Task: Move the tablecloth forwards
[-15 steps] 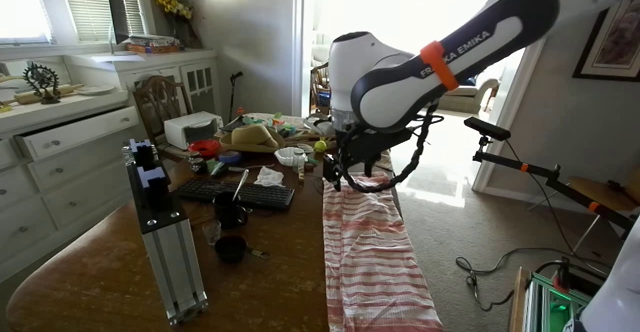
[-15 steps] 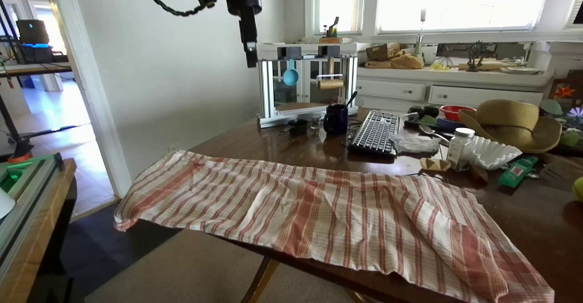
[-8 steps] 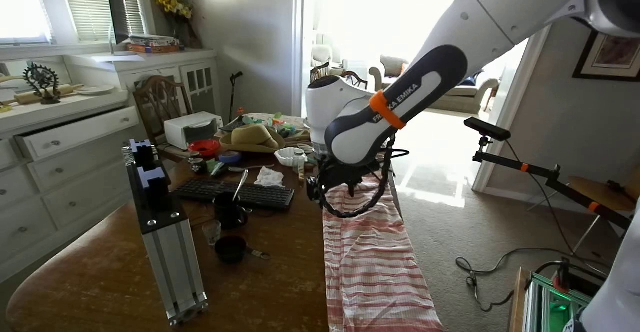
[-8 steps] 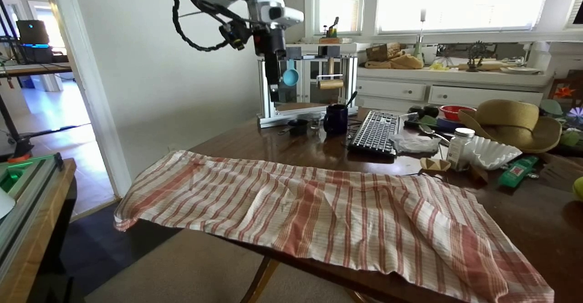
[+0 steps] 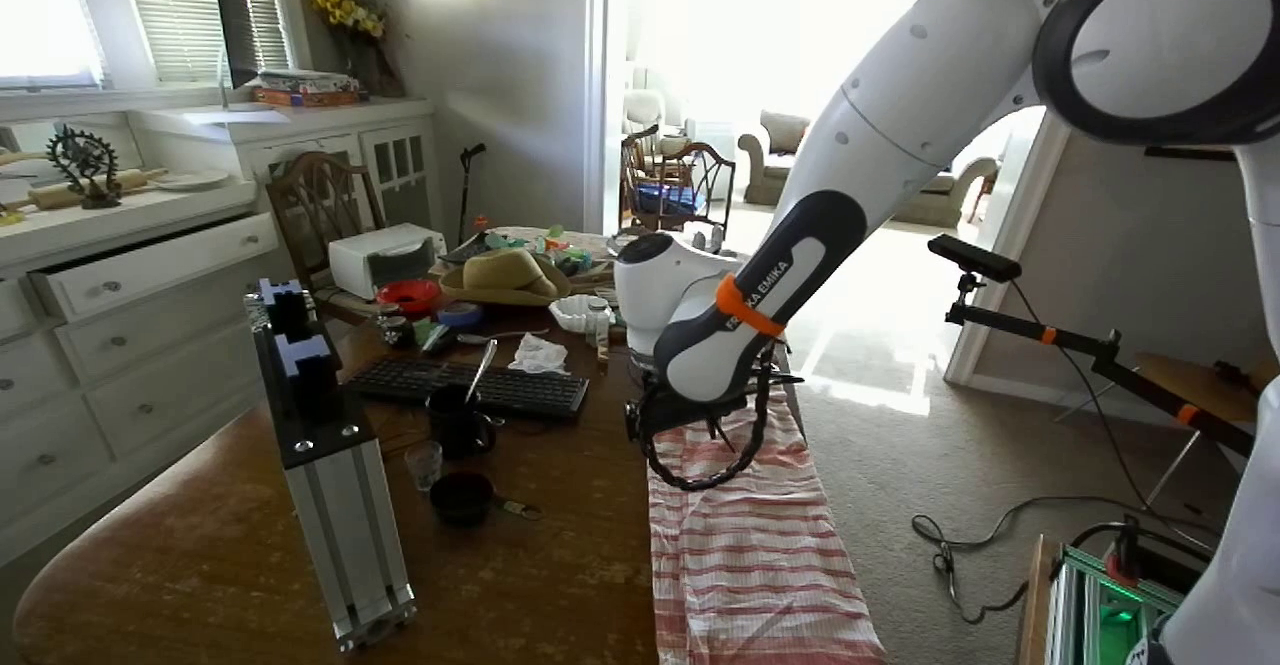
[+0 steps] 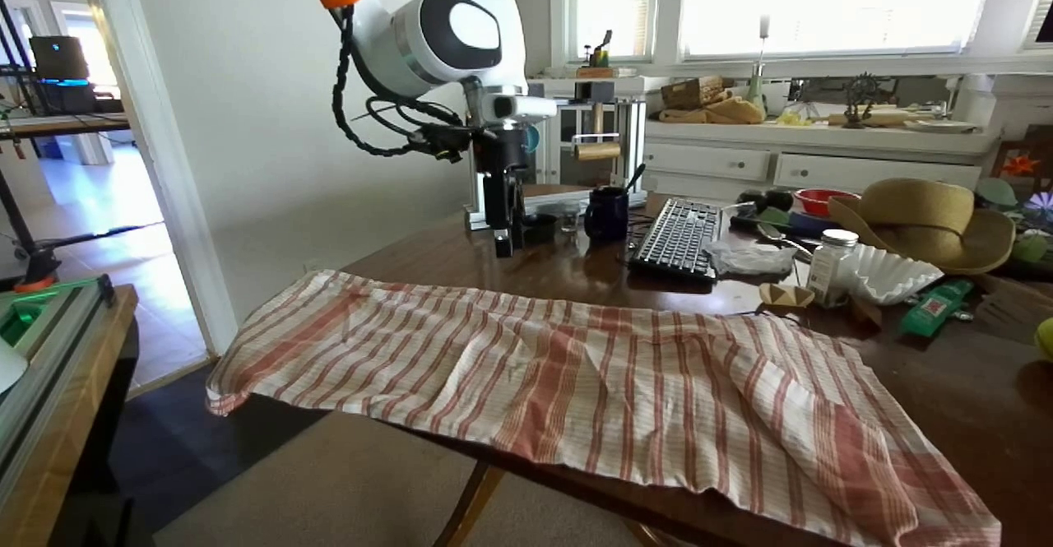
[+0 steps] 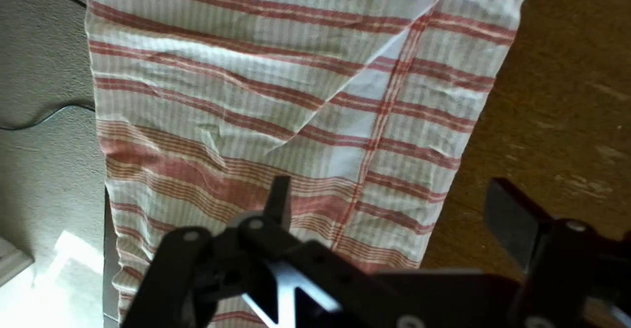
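The tablecloth (image 5: 760, 555) is a long red-and-white striped cloth lying along one edge of the wooden table. It shows in both exterior views and is creased, with a fold near its right end in an exterior view (image 6: 526, 374). In the wrist view the cloth (image 7: 236, 101) fills the middle, with a diagonal fold. My gripper (image 6: 504, 247) points down above the table, near the cloth's inner long edge, not touching it. In the wrist view the gripper (image 7: 394, 190) is open and empty, one finger over the cloth and the other over the tabletop. The arm mostly hides the gripper in an exterior view.
On the wooden table (image 5: 570, 565) stand a metal frame (image 5: 350, 525), a dark mug (image 5: 458, 430) with a spoon, a black measuring cup (image 5: 462, 500) and a keyboard (image 5: 520, 393). A glass jar (image 6: 831, 271) and a straw hat (image 6: 917, 218) are farther along.
My gripper has come down toward the table and, in an exterior view, moved to the right. The fingers have not visibly closed on anything. The cloth has not visibly moved.
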Action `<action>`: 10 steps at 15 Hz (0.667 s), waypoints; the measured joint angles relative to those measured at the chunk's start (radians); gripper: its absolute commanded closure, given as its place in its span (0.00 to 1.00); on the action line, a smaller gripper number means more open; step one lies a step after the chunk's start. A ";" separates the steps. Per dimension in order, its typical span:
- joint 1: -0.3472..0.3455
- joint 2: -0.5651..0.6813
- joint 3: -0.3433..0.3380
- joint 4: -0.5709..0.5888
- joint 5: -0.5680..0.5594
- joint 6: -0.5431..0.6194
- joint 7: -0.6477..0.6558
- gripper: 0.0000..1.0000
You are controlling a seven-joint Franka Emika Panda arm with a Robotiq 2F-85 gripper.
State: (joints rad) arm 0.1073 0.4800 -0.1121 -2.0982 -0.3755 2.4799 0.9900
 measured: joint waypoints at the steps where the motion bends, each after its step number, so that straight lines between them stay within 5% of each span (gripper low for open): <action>1: 0.002 0.012 -0.005 0.003 0.000 0.006 0.007 0.00; 10: 0.015 0.032 -0.017 0.028 0.007 0.006 0.012 0.00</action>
State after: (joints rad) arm 0.1221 0.5125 -0.1290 -2.0701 -0.3684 2.4860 1.0017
